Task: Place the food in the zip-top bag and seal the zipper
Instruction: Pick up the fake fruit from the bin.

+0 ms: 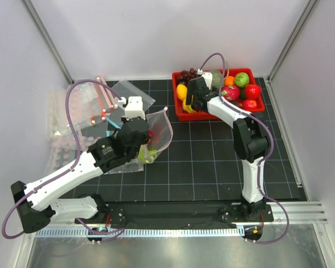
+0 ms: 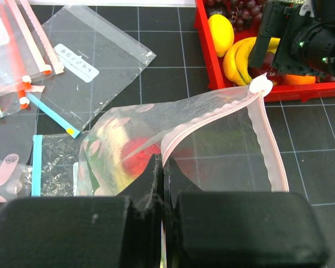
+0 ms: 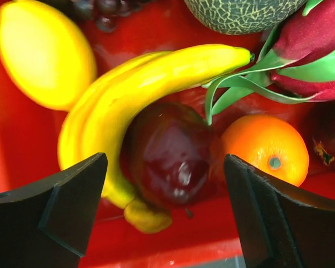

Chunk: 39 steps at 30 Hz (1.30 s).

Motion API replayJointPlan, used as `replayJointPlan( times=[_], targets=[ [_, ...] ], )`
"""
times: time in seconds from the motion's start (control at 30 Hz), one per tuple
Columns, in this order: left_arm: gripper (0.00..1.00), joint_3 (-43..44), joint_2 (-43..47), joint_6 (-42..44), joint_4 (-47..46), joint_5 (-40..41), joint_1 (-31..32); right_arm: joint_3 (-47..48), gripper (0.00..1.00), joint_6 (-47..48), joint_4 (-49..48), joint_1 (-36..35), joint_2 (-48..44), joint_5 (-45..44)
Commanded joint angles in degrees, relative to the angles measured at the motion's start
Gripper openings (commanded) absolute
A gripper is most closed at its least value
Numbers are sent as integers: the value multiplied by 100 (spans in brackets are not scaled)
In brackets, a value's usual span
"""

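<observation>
The clear zip-top bag (image 1: 159, 133) lies open on the black mat, mouth toward the red tray. My left gripper (image 2: 163, 163) is shut on its pinkish-white zipper strip (image 2: 212, 114) and holds the mouth up. Inside the bag I see a red apple (image 2: 135, 157) and pale-green food (image 1: 148, 154). My right gripper (image 3: 164, 167) is open, low over the tray's front left, jaws on either side of a dark red apple (image 3: 167, 153) without touching it. A yellow lemon (image 3: 42, 53) lies to its left; it also shows in the left wrist view (image 2: 220, 33).
The red tray (image 1: 181, 114) at the back right also holds a banana (image 3: 139, 84), an orange (image 3: 265, 145), grapes (image 1: 188, 74), a melon (image 3: 240, 11) and a dragon fruit (image 3: 318, 39). Spare clear bags (image 2: 95, 61) lie at the mat's back left.
</observation>
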State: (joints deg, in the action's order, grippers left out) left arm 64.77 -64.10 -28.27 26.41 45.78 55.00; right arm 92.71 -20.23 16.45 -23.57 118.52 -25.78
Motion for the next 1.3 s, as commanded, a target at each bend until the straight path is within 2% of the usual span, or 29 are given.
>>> replayJointPlan(
  times=[0.0,0.1,0.2,0.23,0.37,0.6,0.87,1.2,1.27],
  targets=[
    [0,-17,160,-73,-277,45,-7,353,90,81,78,151,197,-173],
    [0,-17,196,-73,-277,54,-7,362,79,10,52,274,391,81],
    [1,-17,204,-64,-286,45,2,310,62,1,-18,353,365,283],
    [1,-17,213,-64,-286,36,-7,257,54,27,-54,353,304,310],
    [0,-44,222,-73,-295,45,-7,-59,40,19,-185,345,-231,424],
    [0,-17,161,-82,-303,-43,2,-928,36,-51,-264,344,-1690,784],
    [0,-44,64,-73,-356,-8,-7,-2124,32,-570,-730,73,-3553,1908],
    [0,70,-446,-56,-427,-280,-7,-3565,31,-210,-1283,-1456,-5751,2084],
    [0,123,-472,-64,-365,-263,-7,-4116,31,-140,-2017,-1571,-6015,2488]
  ],
)
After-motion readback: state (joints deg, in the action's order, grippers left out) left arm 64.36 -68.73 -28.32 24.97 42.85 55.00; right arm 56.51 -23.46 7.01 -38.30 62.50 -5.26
